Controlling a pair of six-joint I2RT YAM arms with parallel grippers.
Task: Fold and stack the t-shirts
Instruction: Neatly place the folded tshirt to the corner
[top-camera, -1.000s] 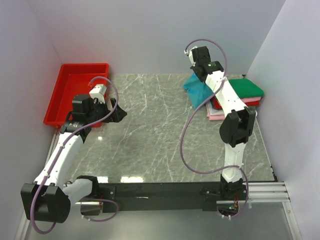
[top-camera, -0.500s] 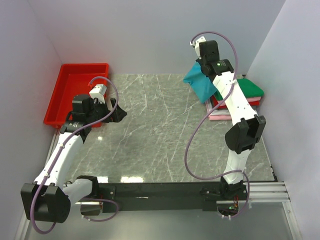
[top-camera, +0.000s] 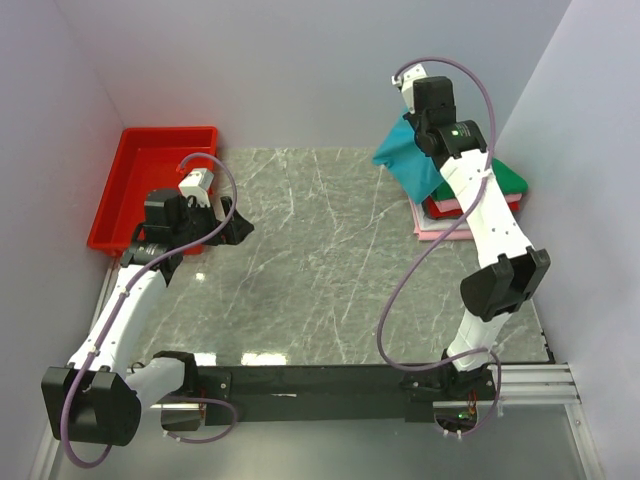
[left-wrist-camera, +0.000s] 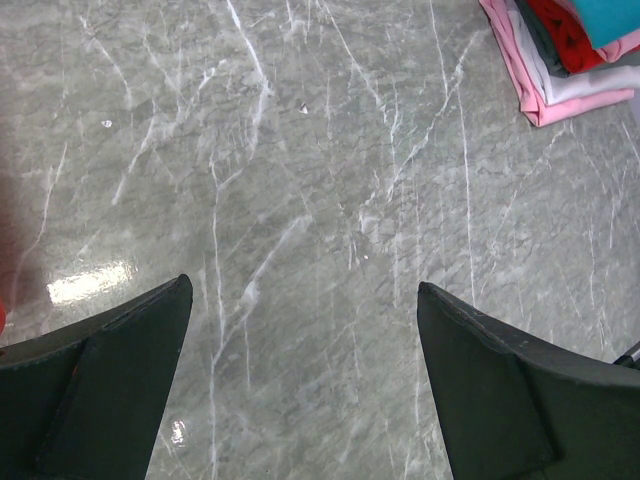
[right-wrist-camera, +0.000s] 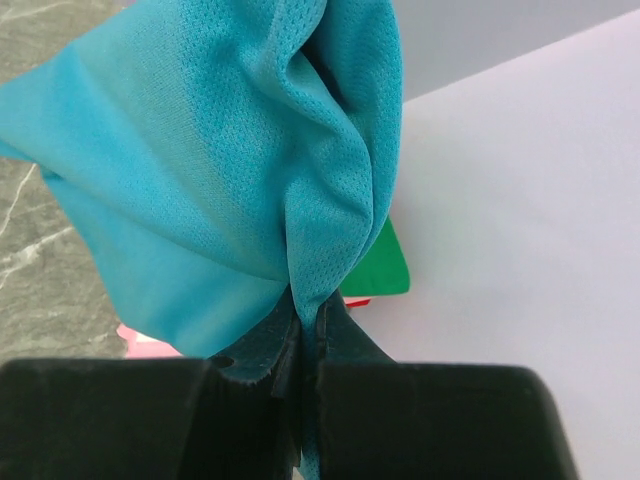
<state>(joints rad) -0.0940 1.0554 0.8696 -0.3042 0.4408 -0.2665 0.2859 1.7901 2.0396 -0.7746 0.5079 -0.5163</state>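
My right gripper is shut on a bunch of the teal t-shirt, which hangs in the air at the back right, above the left edge of the stack. The stack of folded t-shirts lies by the right wall: green on top, red and pink below. Its corner also shows at the top right of the left wrist view, stack. My left gripper stands open over bare tabletop on the left, with nothing between its fingers.
A red plastic tray sits at the back left, behind my left arm. Pale walls close in the grey marble table on the left, back and right. A black rail runs along the near edge.
The right arm has risen and swung back and right, carrying the teal t-shirt higher over the stack's edge. The left arm has not moved.
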